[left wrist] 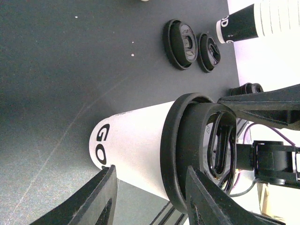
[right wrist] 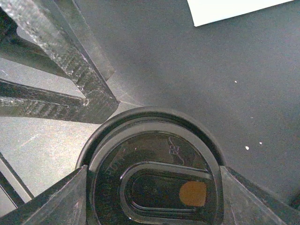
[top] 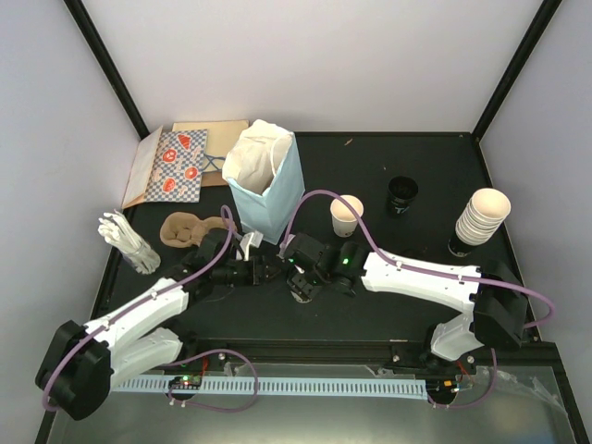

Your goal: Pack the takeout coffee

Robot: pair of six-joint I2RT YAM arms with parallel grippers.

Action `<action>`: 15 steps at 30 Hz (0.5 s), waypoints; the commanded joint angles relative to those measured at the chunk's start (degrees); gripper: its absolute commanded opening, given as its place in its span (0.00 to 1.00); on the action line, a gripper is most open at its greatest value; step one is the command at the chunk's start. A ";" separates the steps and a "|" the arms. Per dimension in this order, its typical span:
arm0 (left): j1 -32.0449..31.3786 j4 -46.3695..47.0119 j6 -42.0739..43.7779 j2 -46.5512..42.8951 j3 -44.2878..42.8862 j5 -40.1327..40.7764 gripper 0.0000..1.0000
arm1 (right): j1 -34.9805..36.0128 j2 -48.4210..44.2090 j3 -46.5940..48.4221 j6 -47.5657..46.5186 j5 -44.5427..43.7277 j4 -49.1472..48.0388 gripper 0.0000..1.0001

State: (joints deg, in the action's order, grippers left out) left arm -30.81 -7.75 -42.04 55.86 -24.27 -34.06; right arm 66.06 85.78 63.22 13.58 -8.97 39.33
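On a black tabletop (top: 435,166), white walls (top: 324,55) around, lidded cup (left wrist: 136,145), blue bag (top: 282,194).

Both arms reached low and inward from their bases, so their wrists met near the middle of the workspace. The left arm (top: 139,319) stretched forward and to the right with its wrist rolled onto its side. This set the two fingers (left wrist: 105,197) of the left gripper (left wrist: 151,176) one above the other, parted, with their tips beside the wall of a takeout coffee (left wrist: 136,140). The right arm (top: 421,275) bent at its elbow and ran leftward, its wrist pitched downward. The right gripper (right wrist: 152,187) pointed down from above, a finger (right wrist: 61,201) pressed against each side of the lid (right wrist: 154,154).
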 commanded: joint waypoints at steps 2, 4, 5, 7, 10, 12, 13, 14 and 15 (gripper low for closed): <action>0.33 2.76 0.87 1.44 0.36 -2.58 0.43 | 1.11 5.85 -4.11 0.06 3.74 8.86 0.69; 0.27 3.05 0.87 1.75 0.52 -3.01 0.43 | 1.25 5.92 -4.05 0.32 3.26 9.07 0.69; 0.23 3.02 0.95 1.71 0.60 -3.10 0.43 | 1.26 5.99 -4.04 0.39 3.00 9.16 0.69; 0.22 2.96 0.91 1.43 0.78 -3.08 0.43 | 1.33 6.14 -4.00 0.79 2.34 9.42 0.69; 0.27 2.49 0.89 0.81 0.98 -3.11 0.43 | 1.56 6.77 -3.75 1.61 0.87 9.90 0.69; 0.26 2.12 0.83 0.18 0.98 -3.07 0.43 | 1.90 7.35 -3.70 2.43 -0.54 10.21 0.68; 0.28 1.89 0.82 -0.19 1.06 -3.06 0.43 | 2.01 7.46 -3.72 2.95 -1.27 10.17 0.68; 0.23 1.74 0.74 -0.54 1.21 -3.11 0.43 | 1.97 7.47 -3.69 3.47 -2.13 10.15 0.68; 0.18 1.51 0.67 -0.91 1.43 -3.07 0.43 | 2.02 7.54 -3.64 3.85 -2.57 10.15 0.68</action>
State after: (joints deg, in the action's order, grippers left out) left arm -30.81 -6.42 -42.04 56.95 -23.11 -36.05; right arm 67.26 87.05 64.23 15.42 -11.18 39.94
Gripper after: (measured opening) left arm 0.428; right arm 0.711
